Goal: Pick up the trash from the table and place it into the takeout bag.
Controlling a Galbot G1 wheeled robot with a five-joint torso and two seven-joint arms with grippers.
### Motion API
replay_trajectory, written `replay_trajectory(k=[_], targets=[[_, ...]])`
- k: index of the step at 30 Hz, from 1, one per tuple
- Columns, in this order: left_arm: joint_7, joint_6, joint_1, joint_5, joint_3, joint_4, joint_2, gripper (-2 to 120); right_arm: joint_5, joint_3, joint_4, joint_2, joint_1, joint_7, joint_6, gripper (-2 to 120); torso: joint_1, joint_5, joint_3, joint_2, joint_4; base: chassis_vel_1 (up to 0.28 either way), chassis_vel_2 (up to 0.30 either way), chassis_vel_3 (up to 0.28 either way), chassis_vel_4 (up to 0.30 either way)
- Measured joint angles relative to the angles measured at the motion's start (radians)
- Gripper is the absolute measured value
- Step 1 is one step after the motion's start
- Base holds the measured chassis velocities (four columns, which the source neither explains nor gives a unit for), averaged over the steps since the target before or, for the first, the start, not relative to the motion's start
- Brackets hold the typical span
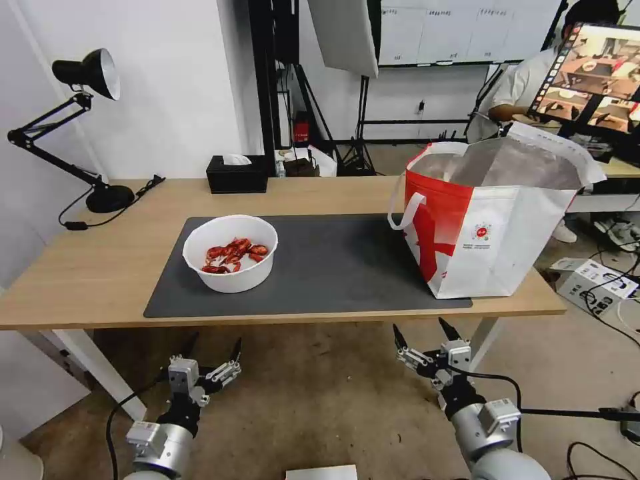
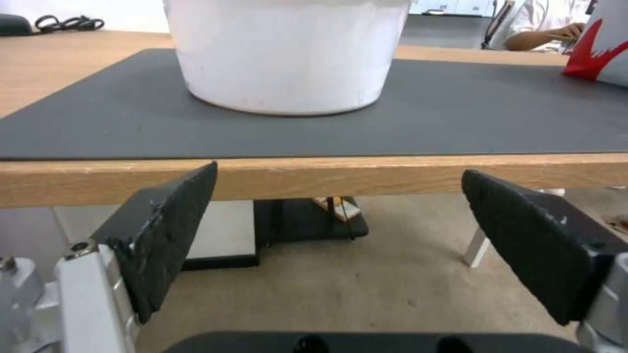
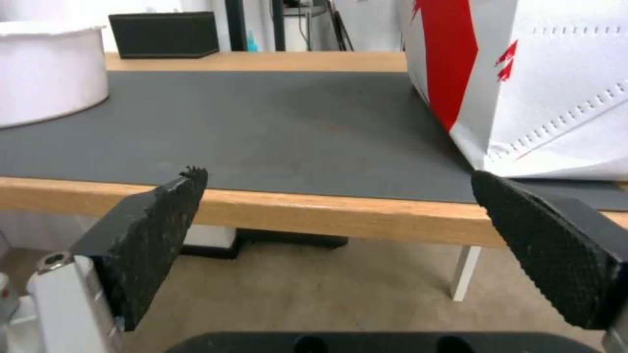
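While both arms are hanging below the counter point(image 1: 87, 280) edge with fingers apart, the left gripper point(image 1: 212, 352) is sitting nearer the bowl point(image 1: 231, 253) — which is straight ahead of it — than the right gripper point(image 1: 420, 333).

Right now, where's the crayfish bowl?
In the head view, the white bowl sits on the left part of the dark grey mat, left of the takeout bag, ahead of the left gripper.

— Supporting surface? — Light-wood table point(image 1: 100, 273) on white legs.
— Directly on it? — Dark grey mat point(image 1: 333, 267) at centre; black tissue box point(image 1: 237, 175) at 12 o'clock; black desk lamp point(image 1: 100, 193) at 10 o'clock.
— On the mat? — White bowl point(image 1: 233, 277) at 9 o'clock, takeout bag point(image 1: 507, 247) at 3 o'clock.
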Motion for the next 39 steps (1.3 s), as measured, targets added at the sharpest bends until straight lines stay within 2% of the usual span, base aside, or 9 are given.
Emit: replay_trajectory(k=[8,16,19,25,29,34,36,38,39], targets=[[0.0,-0.001,0.001,-0.001,0.0,0.0,0.001,100,0.0,0.0,0.001,0.0,0.0,0.001,-0.001,100,0.0,0.0,0.0,0.0,0.0,0.0,0.0,0.0,0.0],[-0.006,0.016,-0.016,-0.052,-0.019,-0.023,0.049,100,0.0,0.0,0.001,0.0,0.0,0.001,-0.001,100,0.0,-0.0002,0.0,0.0,0.0,0.0,0.0,0.0,0.0],[-0.026,0.044,-0.041,-0.101,-0.039,-0.047,0.089,100,0.0,0.0,0.002,0.0,0.0,0.001,-0.001,100,0.0,-0.0001,0.0,0.0,0.0001,0.0,0.0,0.0,0.0],[-0.068,0.099,-0.124,-0.243,-0.098,-0.081,0.241,100,0.0,0.0,0.002,0.0,0.0,0.001,-0.001,100,0.0,-0.0001,0.0,0.0,-0.0001,0.0,0.0,0.0,0.0],[-0.084,0.123,-0.177,-0.332,-0.12,-0.075,0.343,100,0.001,0.0,0.002,0.0,0.0,0.001,-0.001,100,0.0,-0.0001,0.0,0.0,0.0,0.0,0.0,0.0,0.0],[-0.096,0.152,-0.24,-0.418,-0.112,-0.044,0.423,100,0.001,0.0,0.002,0.0,0.0,0.0,-0.001,100,0.0,-0.0002,0.0,0.0,0.0,0.0,0.0,0.0,0.0],[-0.115,0.215,-0.286,-0.526,-0.108,-0.036,0.469,100,0.001,0.0,0.002,0.0,0.0,0.0,-0.001,100,0.0,-0.0003,0.0,0.0,-0.0001,0.0,0.0,0.0,0.0],[-0.12,0.235,-0.297,-0.557,-0.109,-0.035,0.479,100,0.001,0.0,0.002,0.0,0.0,0.0,-0.001,100,0.0,-0.0003,0.0,0.0,-0.0001,0.0,0.0,0.0,0.0],[-0.131,0.285,-0.332,-0.637,-0.111,-0.027,0.51,100,0.001,0.0,0.002,0.0,0.0,0.0,-0.001,100,0.0,-0.0002,0.0,0.0,0.0001,0.0,0.0,0.0,0.0]])
